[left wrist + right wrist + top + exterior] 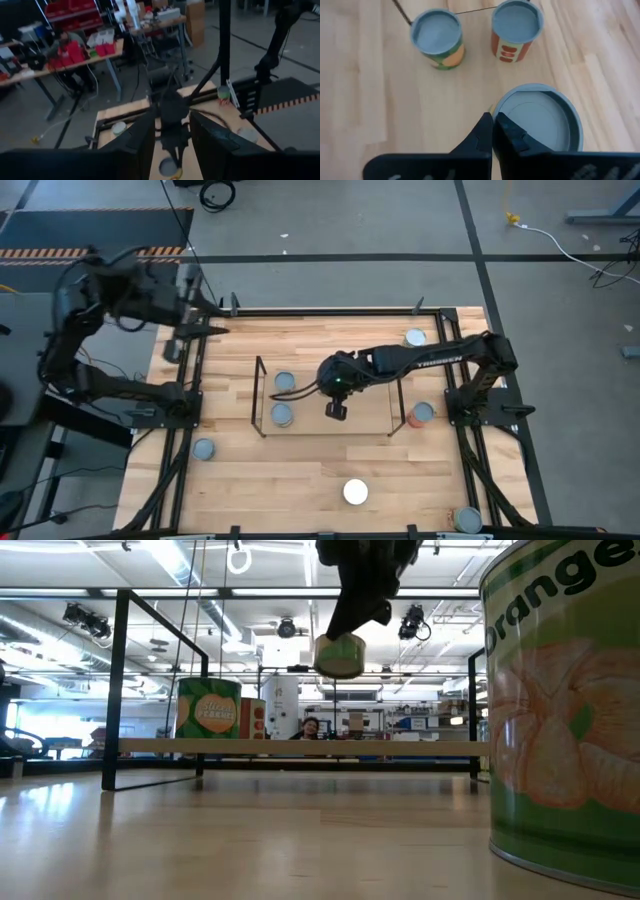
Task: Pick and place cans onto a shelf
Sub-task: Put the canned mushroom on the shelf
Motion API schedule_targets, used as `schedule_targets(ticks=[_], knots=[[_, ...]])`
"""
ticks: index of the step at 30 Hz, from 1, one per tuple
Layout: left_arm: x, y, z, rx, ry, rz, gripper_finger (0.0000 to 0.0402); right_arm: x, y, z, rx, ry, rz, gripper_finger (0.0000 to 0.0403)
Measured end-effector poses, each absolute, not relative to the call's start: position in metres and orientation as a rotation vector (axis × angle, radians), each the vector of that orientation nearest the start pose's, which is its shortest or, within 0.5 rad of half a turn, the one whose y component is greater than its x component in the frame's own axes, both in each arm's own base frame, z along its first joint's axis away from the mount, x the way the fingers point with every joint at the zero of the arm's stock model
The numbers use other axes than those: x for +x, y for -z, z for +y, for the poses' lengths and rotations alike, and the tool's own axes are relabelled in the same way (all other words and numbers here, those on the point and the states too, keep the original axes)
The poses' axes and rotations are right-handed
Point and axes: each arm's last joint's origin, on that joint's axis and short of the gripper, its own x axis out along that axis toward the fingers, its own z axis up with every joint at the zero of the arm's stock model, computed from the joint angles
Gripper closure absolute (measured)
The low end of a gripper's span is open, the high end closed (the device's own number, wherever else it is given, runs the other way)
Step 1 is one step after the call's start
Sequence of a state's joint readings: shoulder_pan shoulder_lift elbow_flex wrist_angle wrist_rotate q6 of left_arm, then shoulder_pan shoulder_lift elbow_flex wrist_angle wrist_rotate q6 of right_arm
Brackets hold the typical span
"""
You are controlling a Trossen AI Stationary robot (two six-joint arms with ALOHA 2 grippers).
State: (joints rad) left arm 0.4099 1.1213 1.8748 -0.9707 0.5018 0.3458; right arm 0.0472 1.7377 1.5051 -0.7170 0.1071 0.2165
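1. The right arm reaches from its base at the table's right edge, leftward over the middle of the shelf (pixel 325 395), its wrist bent down.
2. The right gripper (pixel 336 411) points at the table, its fingers pinched together on the rim of a can (pixel 339 656), which hangs in the air above the shelf floor, slightly tilted.
3. In the right wrist view the held can's grey top (pixel 538 119) sits just beside the closed fingertips, above bare wood.
4. Two cans already stand at the shelf's left end: one farther (pixel 285 382), one nearer (pixel 283 415), close together.
5. Other cans stand outside the shelf: one at the far right (pixel 415 337), a red-sided one (pixel 423 414) just right of the shelf, one at the near left (pixel 204 450), a white-topped one (pixel 355 492) near the front, and one at the near right corner (pixel 467 520).
6. The left arm is folded back at the far left corner; the left gripper (pixel 205 320) hovers there, fingers partly apart, holding nothing.
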Motion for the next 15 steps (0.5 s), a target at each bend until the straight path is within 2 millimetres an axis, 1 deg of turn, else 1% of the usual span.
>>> schedule_targets(ticks=[4, 9, 11, 15], knots=[[0.153, -0.524, 0.051, 0.237, 0.136, 0.234, 0.0273, 0.370, -0.291, 0.018, 0.141, 0.156, 0.923, 0.0394], [0.179, -0.513, 0.062, 0.290, 0.162, 0.298, 0.0273, 0.371, -0.289, 0.020, 0.145, 0.127, 0.933, 0.0394], [0.184, -0.510, 0.065, 0.294, 0.166, 0.310, 0.0273, 0.371, -0.287, 0.019, 0.128, 0.139, 0.936, 0.0394], [0.181, -0.511, 0.064, 0.276, 0.153, 0.310, 0.0273, 0.371, -0.287, 0.018, 0.048, 0.154, 0.929, 0.0395]])
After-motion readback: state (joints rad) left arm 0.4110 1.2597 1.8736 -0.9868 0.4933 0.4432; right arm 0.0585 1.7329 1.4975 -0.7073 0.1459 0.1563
